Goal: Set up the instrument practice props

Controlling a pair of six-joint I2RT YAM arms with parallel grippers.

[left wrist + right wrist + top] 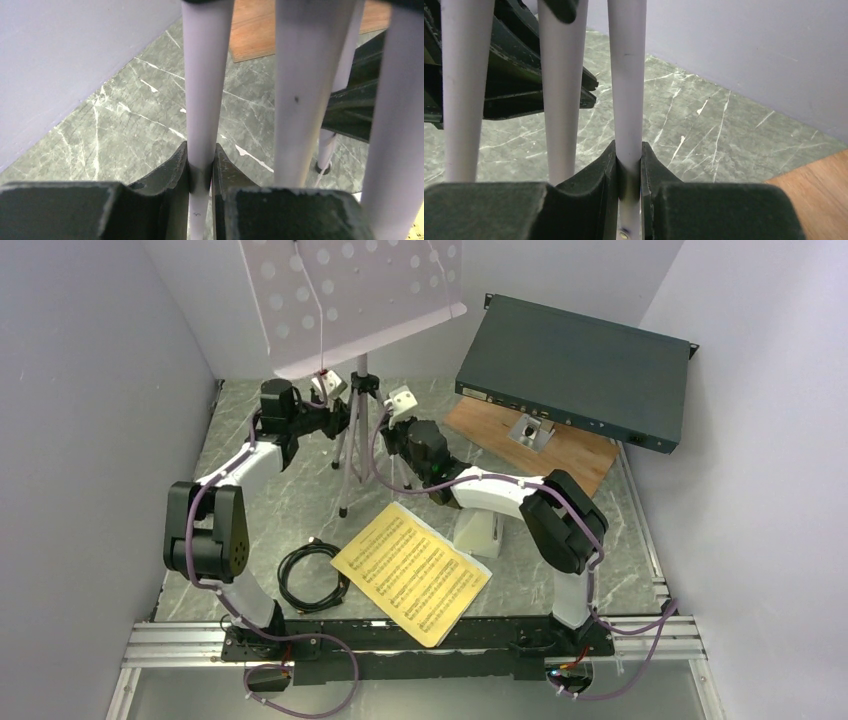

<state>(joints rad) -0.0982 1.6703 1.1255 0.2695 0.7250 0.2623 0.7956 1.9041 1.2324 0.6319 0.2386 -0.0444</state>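
The pale grey perforated music stand (350, 290) stands upright at the back of the table on its silver tripod (347, 470). My left gripper (338, 420) is shut on one tripod leg (205, 75), which sits squeezed between the dark fingers (170, 175). From the other side, my right gripper (386, 432) is shut on another leg (626, 75). The yellow sheet-music pages (410, 570) lie flat near the front. A small white metronome (478, 532) stands beside them, partly hidden under my right arm.
A coiled black cable (312, 575) lies left of the pages. A large dark-green flat box (575, 370) leans tilted over a wooden board (585, 458) at the back right. Pale walls close in the left, right and back sides.
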